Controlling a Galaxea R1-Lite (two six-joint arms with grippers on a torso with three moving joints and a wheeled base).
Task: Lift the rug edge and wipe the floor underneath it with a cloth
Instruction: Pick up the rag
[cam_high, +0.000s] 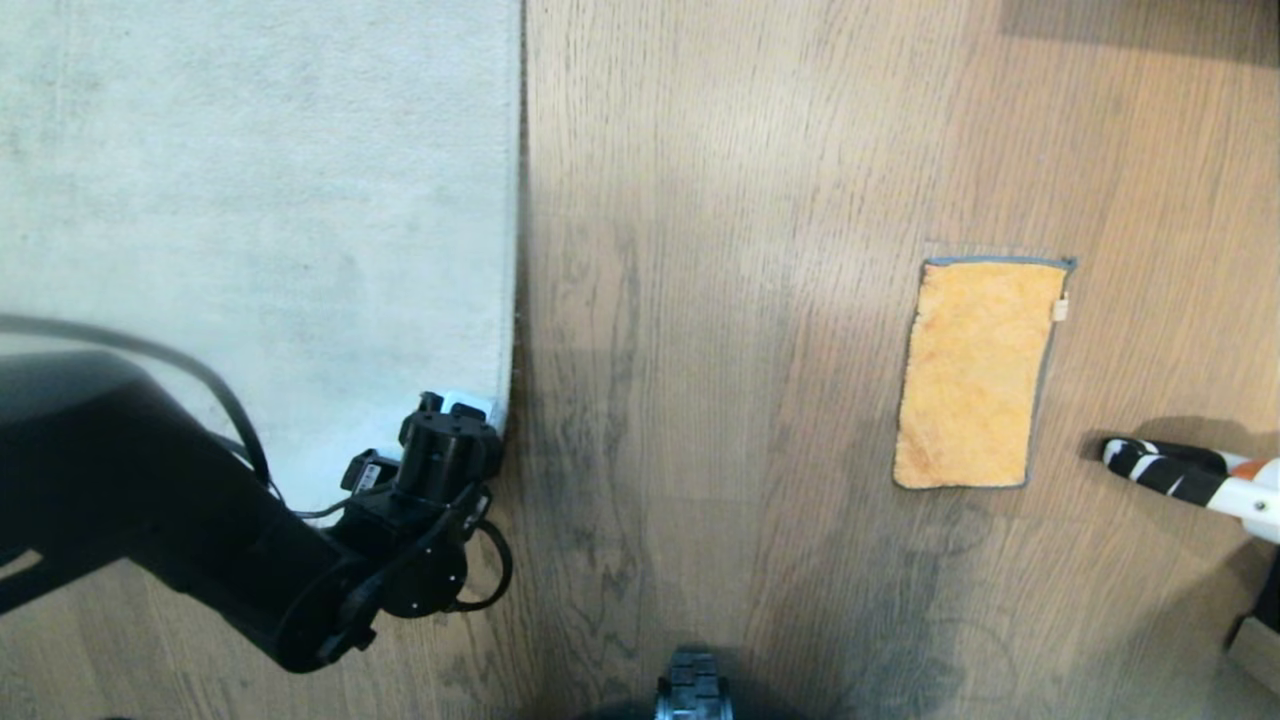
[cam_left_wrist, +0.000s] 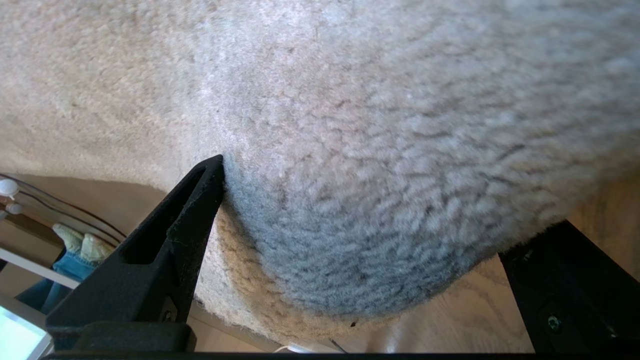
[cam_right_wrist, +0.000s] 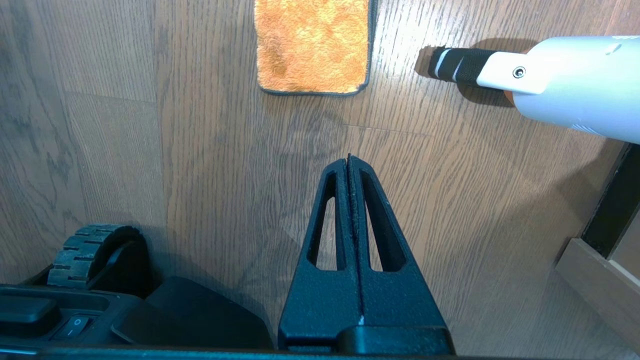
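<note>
The rug edge (cam_high: 512, 300) runs straight up the head view, its rounded corner (cam_left_wrist: 350, 280) lying on the floor (cam_high: 720, 400). At that corner sits the left end effector (cam_left_wrist: 370, 235), its fingers spread wide to either side of the pile: one fingertip (cam_left_wrist: 212, 172) presses against the side of the corner, where the pale woven backing just shows, and the other finger (cam_left_wrist: 565, 280) stands on the far side over bare plank. It grips nothing; the corner lies between the open fingers, not pinched. From above, the left arm (cam_high: 250, 540) reaches in from the robot's left and its wrist covers the corner.

The cloth (cam_high: 975, 375) lies flat on the floor well to the right of the rug edge, an orange fluffy rectangle with grey edging and a small white tag (cam_high: 1060, 310) on its right side; no writing on the tag can be read.

Just right of the cloth, a white and black striped handle (cam_high: 1190, 480) rests low over the planks. The right end effector (cam_right_wrist: 348, 165) hangs above bare floor on the robot's side of the cloth, fingers pressed together and empty. A ridged black wheel (cam_right_wrist: 92, 247) of the base is beside it, farther from the cloth.
</note>
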